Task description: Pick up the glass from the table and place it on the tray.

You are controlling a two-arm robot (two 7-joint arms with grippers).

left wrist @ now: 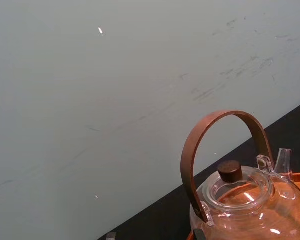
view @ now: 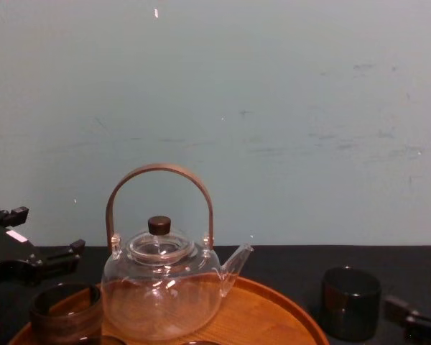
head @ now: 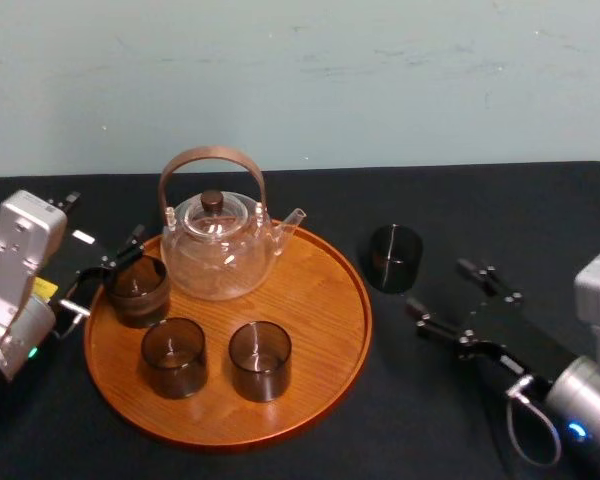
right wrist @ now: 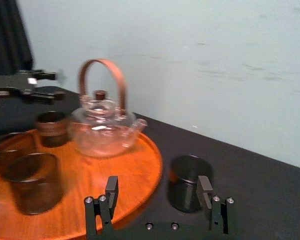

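Nearest to me, my right gripper (head: 438, 287) hangs low over the black bench (head: 520, 215), its fingers spread wide with nothing between them. Just beyond its fingertips and apart from them, the dark glass (head: 395, 257) stands upright on the bench, just beside the right rim of the round wooden tray (head: 320, 290) but off it. On the tray, the left front glass (head: 173, 357) and the right front glass (head: 260, 360) stand side by side. Farther back are the third glass (head: 137, 290) at the left and the glass teapot (head: 218, 250). My left gripper (head: 105, 272) sits at the tray's left edge, spread open and close by the third glass; I cannot tell whether it touches.
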